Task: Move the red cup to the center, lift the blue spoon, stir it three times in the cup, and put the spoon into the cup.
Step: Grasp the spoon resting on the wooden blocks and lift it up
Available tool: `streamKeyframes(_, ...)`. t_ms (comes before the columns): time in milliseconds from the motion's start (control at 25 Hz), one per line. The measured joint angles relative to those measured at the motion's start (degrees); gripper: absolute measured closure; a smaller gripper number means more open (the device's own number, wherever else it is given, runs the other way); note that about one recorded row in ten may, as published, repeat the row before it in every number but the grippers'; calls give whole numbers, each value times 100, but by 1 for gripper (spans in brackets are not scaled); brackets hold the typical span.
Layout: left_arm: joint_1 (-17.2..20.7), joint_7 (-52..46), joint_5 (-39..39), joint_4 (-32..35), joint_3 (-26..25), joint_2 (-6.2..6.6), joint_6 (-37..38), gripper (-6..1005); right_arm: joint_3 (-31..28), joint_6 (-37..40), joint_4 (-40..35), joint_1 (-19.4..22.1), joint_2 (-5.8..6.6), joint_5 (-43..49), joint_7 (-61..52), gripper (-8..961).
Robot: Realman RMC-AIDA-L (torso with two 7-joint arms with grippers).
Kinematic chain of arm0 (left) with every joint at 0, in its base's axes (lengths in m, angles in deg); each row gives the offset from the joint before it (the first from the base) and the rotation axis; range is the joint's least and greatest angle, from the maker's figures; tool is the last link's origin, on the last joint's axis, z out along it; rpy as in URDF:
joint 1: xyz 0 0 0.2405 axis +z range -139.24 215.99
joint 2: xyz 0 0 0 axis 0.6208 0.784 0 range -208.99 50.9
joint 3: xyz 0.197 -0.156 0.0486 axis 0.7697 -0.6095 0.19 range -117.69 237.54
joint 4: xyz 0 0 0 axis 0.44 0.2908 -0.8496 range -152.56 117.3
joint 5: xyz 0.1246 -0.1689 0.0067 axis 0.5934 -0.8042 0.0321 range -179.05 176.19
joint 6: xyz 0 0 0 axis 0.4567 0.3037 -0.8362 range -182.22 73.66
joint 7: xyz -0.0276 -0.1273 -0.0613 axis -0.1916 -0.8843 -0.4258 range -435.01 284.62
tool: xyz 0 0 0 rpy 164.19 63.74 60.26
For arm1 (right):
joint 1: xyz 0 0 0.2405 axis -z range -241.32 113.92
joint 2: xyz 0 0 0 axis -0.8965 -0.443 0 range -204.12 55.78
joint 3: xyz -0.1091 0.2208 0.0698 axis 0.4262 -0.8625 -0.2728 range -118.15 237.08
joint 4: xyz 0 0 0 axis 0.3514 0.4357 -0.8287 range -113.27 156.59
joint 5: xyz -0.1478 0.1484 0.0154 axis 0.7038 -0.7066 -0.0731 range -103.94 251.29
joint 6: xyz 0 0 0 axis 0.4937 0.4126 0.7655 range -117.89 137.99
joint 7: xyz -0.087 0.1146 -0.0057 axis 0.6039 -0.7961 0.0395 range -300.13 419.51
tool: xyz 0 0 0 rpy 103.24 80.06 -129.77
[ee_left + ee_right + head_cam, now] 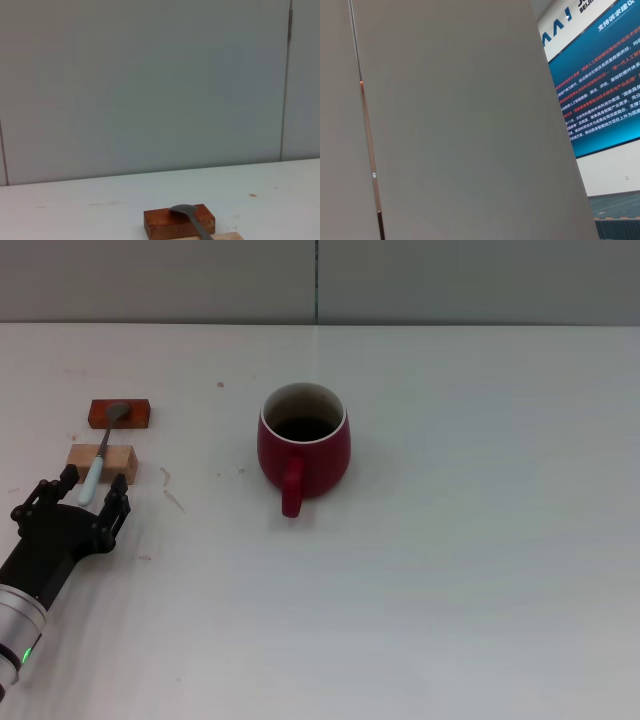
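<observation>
The red cup (304,445) stands upright near the middle of the white table (460,560), its handle pointing toward me. Far to its left lies the blue spoon (100,455), its grey bowl resting on a red-orange block (120,413) and its pale handle crossing a tan block (102,460). My left gripper (92,487) is open at the near end of the handle, one finger on each side. In the left wrist view the spoon bowl (184,210) lies on the red-orange block (170,225). The right gripper is out of view.
The tan block (227,236) just shows at the edge of the left wrist view. A grey wall (320,280) runs behind the table's far edge. The right wrist view shows only a wall panel (450,125) and a blue screen (600,90).
</observation>
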Motion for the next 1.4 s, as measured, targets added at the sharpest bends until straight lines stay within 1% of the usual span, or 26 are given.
streamKeyframes(480,0,0,-37,0,0,0,-4,413,0,0,-3,0,-1,0,0,173)
streamKeyframes(680,0,0,-36,-7,-1,0,-9,509,0,0,-4,0,0,0,0,174)
streamKeyframes(920,-6,-2,-21,-9,-1,0,-12,576,0,0,-2,0,0,0,0,174)
streamKeyframes(1120,-9,-3,-11,-9,-1,0,10,582,0,-1,-8,0,0,0,0,174)
streamKeyframes(1400,-9,-18,-10,-9,-1,0,2,621,0,-1,-16,0,0,0,0,174)
